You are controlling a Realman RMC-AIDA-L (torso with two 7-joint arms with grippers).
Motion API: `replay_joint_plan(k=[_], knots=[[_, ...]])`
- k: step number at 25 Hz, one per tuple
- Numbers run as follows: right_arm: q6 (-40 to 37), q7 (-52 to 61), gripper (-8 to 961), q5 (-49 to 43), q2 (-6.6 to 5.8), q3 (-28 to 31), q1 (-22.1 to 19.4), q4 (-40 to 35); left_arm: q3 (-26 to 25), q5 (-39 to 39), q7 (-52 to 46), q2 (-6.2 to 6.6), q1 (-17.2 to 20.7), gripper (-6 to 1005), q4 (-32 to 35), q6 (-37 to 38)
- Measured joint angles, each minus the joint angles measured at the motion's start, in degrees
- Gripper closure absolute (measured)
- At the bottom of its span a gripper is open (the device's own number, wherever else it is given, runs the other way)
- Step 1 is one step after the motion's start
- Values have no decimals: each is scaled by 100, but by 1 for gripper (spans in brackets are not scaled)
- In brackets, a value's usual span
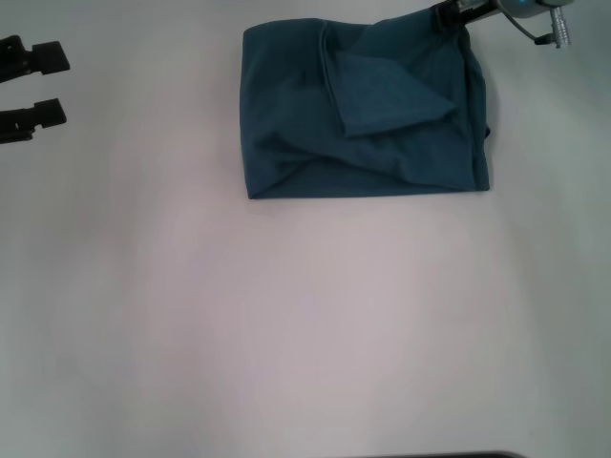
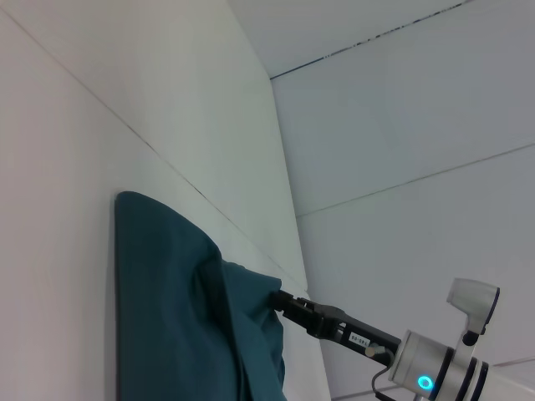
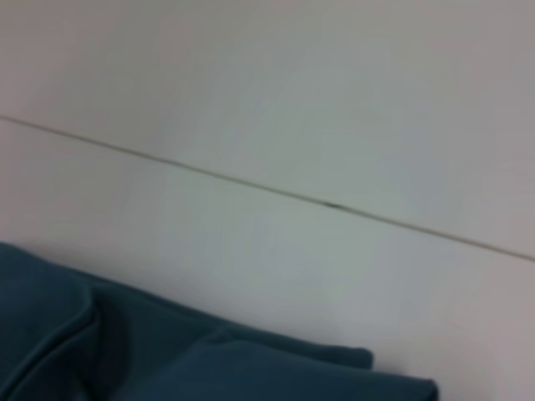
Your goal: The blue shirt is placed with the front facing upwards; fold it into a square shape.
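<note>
Blue shirt (image 1: 382, 143) folded to rough rectangle w/ loose triangular flap on top. Right gripper (image 1: 447, 21) clamped on far right corner; left gripper (image 1: 33, 88) apart, idle at table (image 1: 286, 334) edge.

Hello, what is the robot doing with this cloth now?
The robot is folding a dark teal-blue cotton shirt on a white table. The shirt already lies as a rough rectangle at the far side, with one loose flap folded across its top. The right gripper is at the shirt's far right corner, and the cloth there is drawn up to its tip as if pinched. The left gripper waits open at the left edge, away from the shirt.
</note>
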Motion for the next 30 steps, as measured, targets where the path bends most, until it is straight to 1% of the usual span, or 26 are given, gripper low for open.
replay_joint_plan(k=[6,9,11,12,14,20,25,30], knots=[[35,7,686,-21,-53,20,-13,-19,-7,0,13,-3,-18,94,7,8],[-311,-3,686,150,-37,124,-41,-451,-12,1,6,-3,-20,94,-3,19],[-522,-54,686,415,-1,89,-144,-811,-13,1,-3,-6,-20,94,-17,22],[-548,-71,686,487,10,54,-174,-866,-13,1,-5,-7,-20,94,-19,25],[-464,-71,685,556,14,-31,-169,-766,-14,1,-7,-7,-18,94,-12,27],[279,-8,686,279,15,-60,100,224,-13,2,-20,-6,-18,94,8,28],[569,162,688,-14,5,-74,137,418,-13,1,-42,-4,-22,94,13,27],[678,195,690,-37,-62,-95,138,625,-12,1,-51,-3,-26,95,14,2]])
